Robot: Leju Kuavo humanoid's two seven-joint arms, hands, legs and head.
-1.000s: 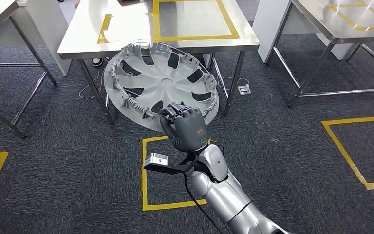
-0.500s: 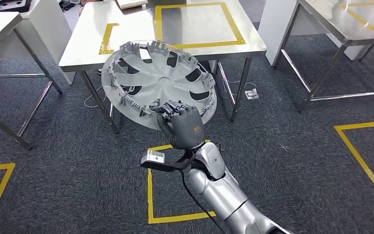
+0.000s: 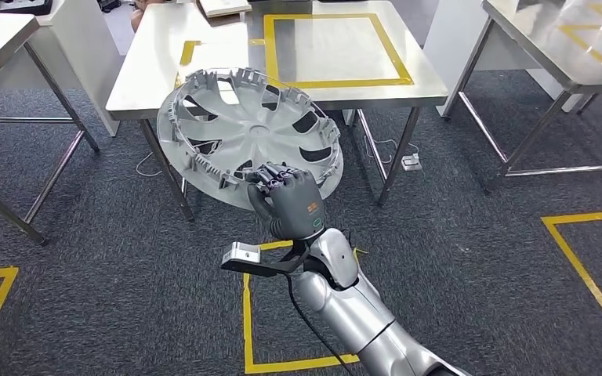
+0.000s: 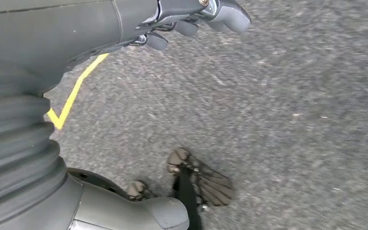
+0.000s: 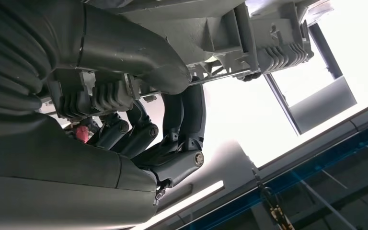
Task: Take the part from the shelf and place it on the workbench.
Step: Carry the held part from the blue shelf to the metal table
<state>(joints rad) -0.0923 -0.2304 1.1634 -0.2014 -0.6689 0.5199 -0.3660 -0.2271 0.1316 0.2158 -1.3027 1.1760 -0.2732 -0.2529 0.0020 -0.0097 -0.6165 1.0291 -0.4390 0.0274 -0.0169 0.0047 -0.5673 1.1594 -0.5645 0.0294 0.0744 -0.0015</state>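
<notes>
Right hand [image 3: 291, 205] was clamped on the near rim of the part [image 3: 248, 135], a grey wheel cover, fingers hooked over the clip ring; the right wrist view showed the fingers [image 5: 172, 125] wrapped round the rim from below. The part hung in the air, tilted with its inner face toward the camera, in front of the workbench [image 3: 157, 55] and overlapping its near edge from the head view. Not on the surface yet.

Left hand [image 4: 191, 19] hung at the side above the carpet [image 4: 292, 120], holding nothing, fingers loosely apart as far as that blurred view let me judge.

Step in hand, as I read it: carry and set down. Notes for doing it well:
- One-sided rim grip on a wide disc meant the far edge would sag; keep the wrist steady, no fast swings.
- Raise the far edge above the tabletop before advancing, or it could catch the bench lip.
- Aim for the yellow taped square [image 3: 334, 48], level the disc out, lower until it rests flat.
- Release only once it sat fully supported; a tilted drop could make it slide off.
</notes>
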